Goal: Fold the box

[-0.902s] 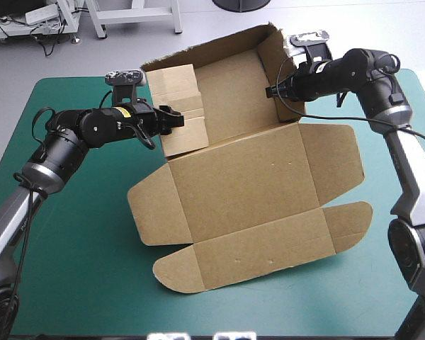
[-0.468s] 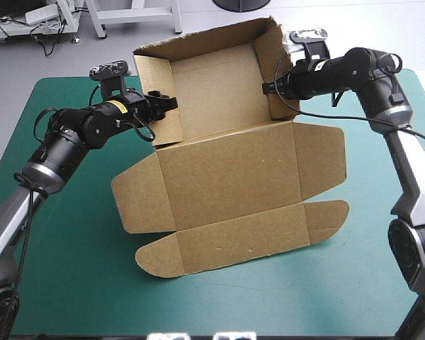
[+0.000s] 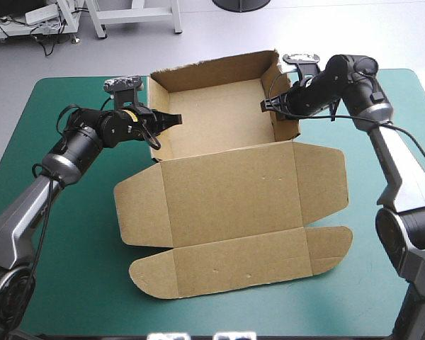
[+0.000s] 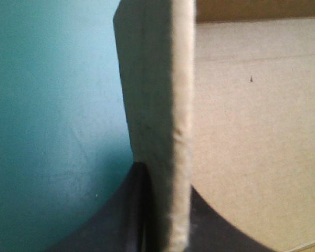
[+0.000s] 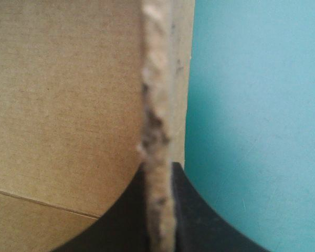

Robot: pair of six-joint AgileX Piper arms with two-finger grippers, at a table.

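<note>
Held above teal-green cover (image 3: 64, 241), mid-table: box (image 3: 227, 191) as open tray, walls raised far side, lid flat toward near edge. Tray's left wall pinched by left gripper (image 3: 164, 122), nearly closed on board; right gripper (image 3: 268, 106) pinches right wall likewise.

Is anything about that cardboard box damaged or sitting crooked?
A little. The box is turned at an angle to the edges of the table, and the wall edge pinched by the right gripper looks ragged and fuzzy close up. The edge in the left gripper is cleaner. Nothing looks torn or spilled.
</note>
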